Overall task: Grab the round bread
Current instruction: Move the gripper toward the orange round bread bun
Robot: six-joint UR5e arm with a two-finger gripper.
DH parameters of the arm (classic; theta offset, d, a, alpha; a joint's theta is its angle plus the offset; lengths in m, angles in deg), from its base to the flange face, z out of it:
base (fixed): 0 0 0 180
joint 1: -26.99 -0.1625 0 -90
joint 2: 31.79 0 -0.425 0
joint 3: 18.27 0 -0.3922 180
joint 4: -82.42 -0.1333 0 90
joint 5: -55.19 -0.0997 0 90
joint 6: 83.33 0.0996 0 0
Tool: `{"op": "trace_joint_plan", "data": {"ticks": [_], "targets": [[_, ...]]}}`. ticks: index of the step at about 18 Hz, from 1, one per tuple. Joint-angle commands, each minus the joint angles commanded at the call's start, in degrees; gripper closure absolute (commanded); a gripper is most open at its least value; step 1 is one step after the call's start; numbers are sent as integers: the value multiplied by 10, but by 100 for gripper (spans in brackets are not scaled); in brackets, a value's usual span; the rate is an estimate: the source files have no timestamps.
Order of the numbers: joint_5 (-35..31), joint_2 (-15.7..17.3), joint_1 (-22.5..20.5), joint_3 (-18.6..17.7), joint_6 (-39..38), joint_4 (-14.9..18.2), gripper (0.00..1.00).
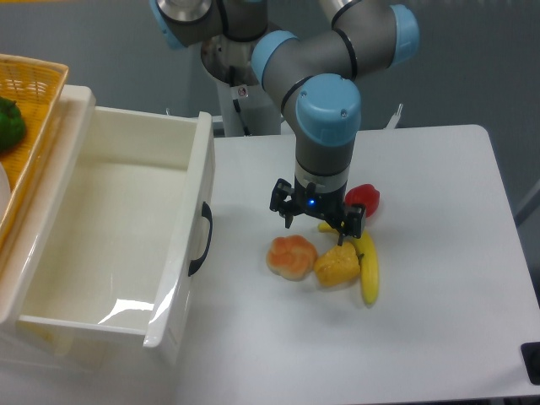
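Your gripper (315,230) hangs with fingers spread, holding nothing. The round bread (291,256) lies just below its right-hand finger, touching the yellow-orange chunk (337,265) under the other.

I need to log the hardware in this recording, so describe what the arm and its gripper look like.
The arm is built of grey metallic tube segments joined by rounded joints with light blue caps. Its wrist is a grey cylinder ending in a light grey band. Below hangs a small black two-finger gripper with angular, bracket-like fingers and a small blue light glowing at its centre. No loose cables or readable markings show on it.
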Motion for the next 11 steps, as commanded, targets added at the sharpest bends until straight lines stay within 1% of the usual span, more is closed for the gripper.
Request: {"op": "trace_joint_plan", "data": {"ticks": [7,9,11], "targets": [[-3,-20,0,-5,-4,-4,0],[-2,-27,0,-16,4,-5,0],[-1,-31,0,-18,23,-1,0]]}}
